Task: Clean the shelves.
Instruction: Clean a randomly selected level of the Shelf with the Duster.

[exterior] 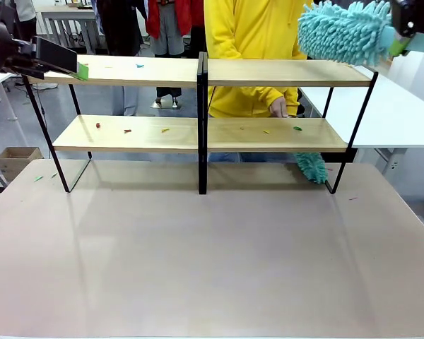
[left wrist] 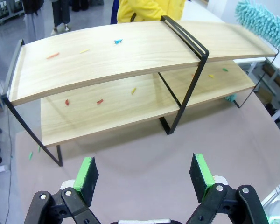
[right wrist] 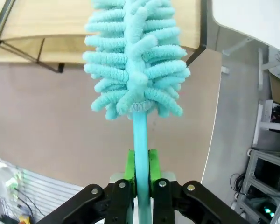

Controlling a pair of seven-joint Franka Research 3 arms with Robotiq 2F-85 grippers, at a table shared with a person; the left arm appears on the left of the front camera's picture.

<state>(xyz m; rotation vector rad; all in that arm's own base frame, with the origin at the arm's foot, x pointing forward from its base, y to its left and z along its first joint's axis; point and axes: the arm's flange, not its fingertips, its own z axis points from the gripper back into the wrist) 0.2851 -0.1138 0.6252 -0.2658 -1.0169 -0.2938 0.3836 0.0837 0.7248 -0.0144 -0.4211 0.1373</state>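
Inspecting from the left: the left gripper (left wrist: 147,173) hangs at the left end of the shelves (exterior: 148,72), level with the upper board. Its pads are spread wide with nothing between them.

The shelves stand across the far half of the beige tabletop (exterior: 212,254), with a person (exterior: 251,42) in yellow behind the central upright.

Findings, left half: coloured scraps (left wrist: 99,101) lie on both boards, one blue and a few others above, red, orange and yellow ones below. A green scrap lies on the tabletop near the left leg.

Findings, right half: the upper board looks clear. The lower board carries a yellow and a green scrap. A second duster (exterior: 311,167) hangs below that board near the person's hand (exterior: 278,107); whether the hand holds it cannot be told.

Far right: the right gripper (right wrist: 141,173) is clamped on the handle of a teal duster (right wrist: 135,60), its fluffy head raised over the right end of the upper board and apparently not touching it.

Assessment: the task looks largely outstanding. The left upper board and the whole lower board need sweeping.
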